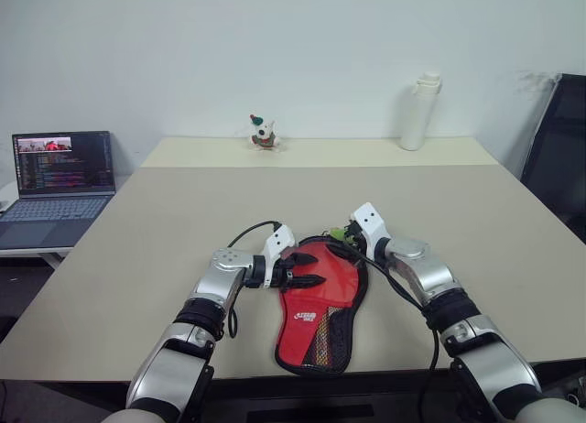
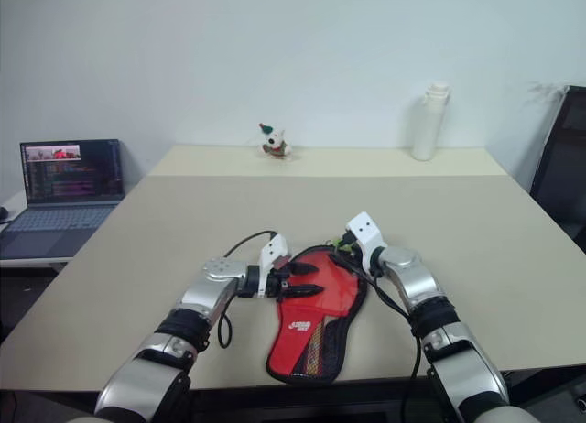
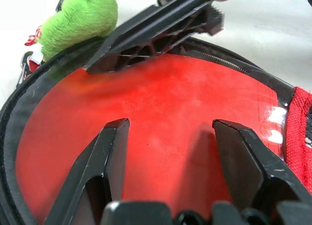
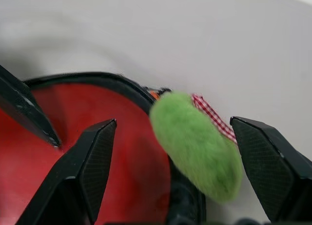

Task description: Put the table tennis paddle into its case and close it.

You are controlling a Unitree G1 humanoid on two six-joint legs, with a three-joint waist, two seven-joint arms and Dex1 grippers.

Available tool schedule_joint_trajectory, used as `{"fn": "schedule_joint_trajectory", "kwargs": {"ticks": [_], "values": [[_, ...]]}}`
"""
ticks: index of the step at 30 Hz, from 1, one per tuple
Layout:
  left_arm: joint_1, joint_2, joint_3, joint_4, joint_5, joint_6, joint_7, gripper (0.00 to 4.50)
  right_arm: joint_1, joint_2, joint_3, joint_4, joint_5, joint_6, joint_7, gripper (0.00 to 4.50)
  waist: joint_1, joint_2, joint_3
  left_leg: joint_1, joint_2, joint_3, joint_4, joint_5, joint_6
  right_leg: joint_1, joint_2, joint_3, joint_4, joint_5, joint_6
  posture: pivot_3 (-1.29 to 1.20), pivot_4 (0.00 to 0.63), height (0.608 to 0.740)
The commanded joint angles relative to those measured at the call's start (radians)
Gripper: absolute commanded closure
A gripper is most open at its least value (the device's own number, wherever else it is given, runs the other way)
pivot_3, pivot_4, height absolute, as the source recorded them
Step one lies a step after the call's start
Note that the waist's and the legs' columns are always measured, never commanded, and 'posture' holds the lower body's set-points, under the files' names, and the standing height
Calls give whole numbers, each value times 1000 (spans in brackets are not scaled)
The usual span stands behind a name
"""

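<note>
The case (image 1: 316, 336) lies open near the table's front edge, red with a white logo, black mesh and black edging. The table tennis paddle (image 1: 334, 267) shows its round red face inside the case's wide end; its handle is hidden. My left gripper (image 1: 316, 269) hovers open over that red face from the left, fingers (image 3: 109, 157) spread just above it. My right gripper (image 4: 174, 123) is open at the case's far rim, its fingers either side of a green fuzzy charm (image 4: 197, 147) with a checked ribbon, not touching it.
The beige table (image 1: 183, 222) stretches far ahead. A white bottle (image 1: 420, 112) and a small plush toy (image 1: 264, 133) stand at its back edge. A laptop (image 1: 62, 176) sits on a stand to the left, and a black chair (image 1: 558, 148) is at the right.
</note>
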Motion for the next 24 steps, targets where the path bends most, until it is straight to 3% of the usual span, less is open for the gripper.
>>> {"fn": "schedule_joint_trajectory", "kwargs": {"ticks": [1, 9, 24], "values": [[3, -18, -18, 18, 15, -1, -9, 1528, -38, 8, -39, 1, 5, -34, -7, 1758, 0, 0, 0, 0, 0, 0, 0, 0, 0, 0, 0, 0, 0, 0, 0, 0, 150, 740], [-52, -74, -34, 161, 57, -47, 3, 1528, -26, 15, -60, -23, 4, -13, -6, 4473, 5, 1, -1, 1, -1, 0, 1, 0, 0, 3, -1, -1, 0, -1, 1, 0, 150, 740], [-92, -130, -37, 332, 115, -105, 47, 1528, 28, -77, -63, -201, -18, 47, 24, 4473, 31, 3, -3, 2, -3, 0, 2, 0, 0, 4, -2, -1, 0, -3, 5, 0, 150, 740]]}}
